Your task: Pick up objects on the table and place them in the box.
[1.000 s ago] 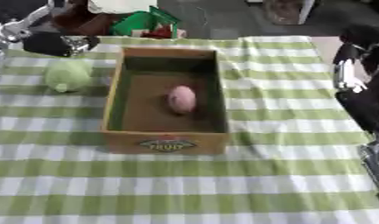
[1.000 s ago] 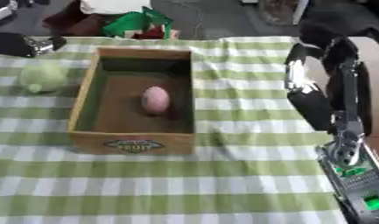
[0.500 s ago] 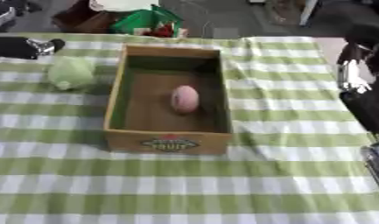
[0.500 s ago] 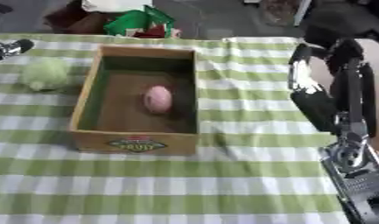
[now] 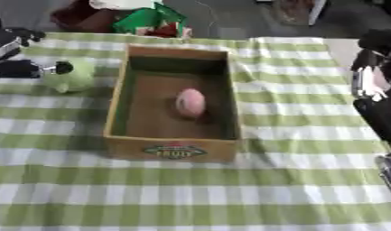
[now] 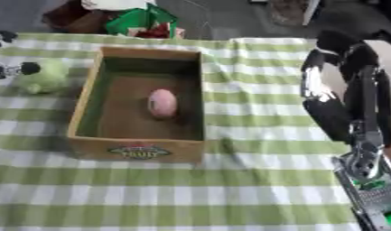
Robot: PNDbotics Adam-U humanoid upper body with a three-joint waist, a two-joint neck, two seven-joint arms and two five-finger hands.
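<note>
A cardboard box is standing open on a desk covered in green-and-white check cloth. 1 pink egg-shaped object is lying inside it. Left of the box, a pale green soft object is being reached for by the left hand; whether its fingers are curled cannot be told. The right hand is being held beside the desk's right edge, its fingers unclear.

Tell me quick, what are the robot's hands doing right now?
Left hand: reaching for the green thing.
Right hand: held beside the desk's right edge.
</note>
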